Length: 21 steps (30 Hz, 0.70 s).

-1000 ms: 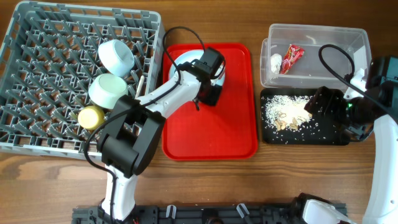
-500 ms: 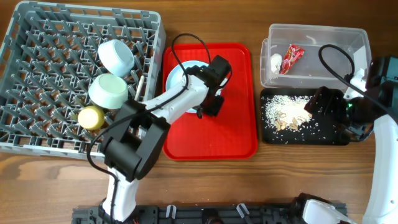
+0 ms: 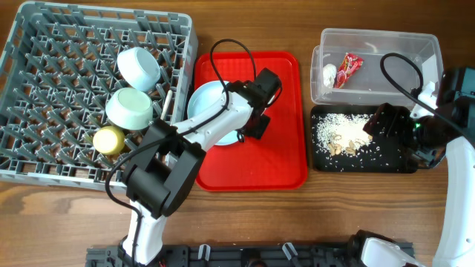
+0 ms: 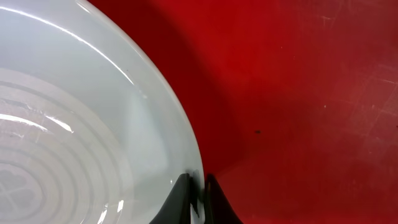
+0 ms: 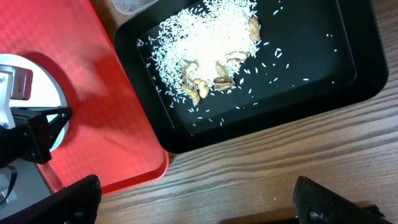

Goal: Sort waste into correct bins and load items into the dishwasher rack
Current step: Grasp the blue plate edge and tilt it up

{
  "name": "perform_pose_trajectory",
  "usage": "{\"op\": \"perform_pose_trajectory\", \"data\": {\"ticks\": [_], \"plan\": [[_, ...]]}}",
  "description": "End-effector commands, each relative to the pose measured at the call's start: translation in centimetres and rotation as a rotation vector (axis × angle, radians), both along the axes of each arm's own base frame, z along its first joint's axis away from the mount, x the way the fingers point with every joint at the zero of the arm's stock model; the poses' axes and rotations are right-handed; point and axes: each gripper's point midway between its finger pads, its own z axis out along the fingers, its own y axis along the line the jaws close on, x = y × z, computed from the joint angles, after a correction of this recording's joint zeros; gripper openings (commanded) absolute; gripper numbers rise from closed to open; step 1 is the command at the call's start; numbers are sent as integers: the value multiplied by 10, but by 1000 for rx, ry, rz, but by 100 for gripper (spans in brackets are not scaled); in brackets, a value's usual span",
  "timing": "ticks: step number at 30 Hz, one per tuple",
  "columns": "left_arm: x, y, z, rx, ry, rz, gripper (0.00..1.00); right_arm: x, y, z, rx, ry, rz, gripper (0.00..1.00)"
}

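My left gripper [image 3: 249, 124] is shut on the rim of the pale round plate [image 3: 210, 111] and holds it flat on the red tray [image 3: 278, 148]; the wrist view shows the jaws [image 4: 199, 193] pinching the plate's edge [image 4: 93, 124]. The grey dishwasher rack [image 3: 44, 74] holds a light blue bowl [image 3: 139, 68], a light green bowl [image 3: 130, 109] and a yellow cup [image 3: 109, 139]. The clear tub [image 3: 378, 44] holds the red wrapper [image 3: 347, 68] and a white scrap [image 3: 329, 72]. The black tray [image 3: 393, 159] holds rice crumbs [image 3: 338, 132], also in the right wrist view [image 5: 205, 46]. My right gripper [image 5: 199, 199] is open and empty.
A white utensil [image 3: 167, 104] stands at the rack's right side. The left arm's cable loops over the red tray's back. The right arm [image 3: 445, 111] sits at the table's right edge beside the black tray. Bare wood lies in front of the trays.
The left gripper has moved the plate leftward and toward the front on the red tray, keeping it flat. The right arm has not moved.
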Motion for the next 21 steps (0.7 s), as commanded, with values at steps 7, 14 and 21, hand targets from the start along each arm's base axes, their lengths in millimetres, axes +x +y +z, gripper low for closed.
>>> {"op": "perform_pose_trajectory", "data": {"ticks": [7, 14, 21], "plan": [[-6, -6, 27, -19, 3, -10, 4, 2, 0, 11, -7, -39, 18, 100], [-4, -16, 99, -139, -83, -20, 4, 2, 0, 11, -7, -39, 17, 100], [2, 1, 176, -253, -234, 15, 4, 2, 0, 11, -7, -39, 18, 100]]}}
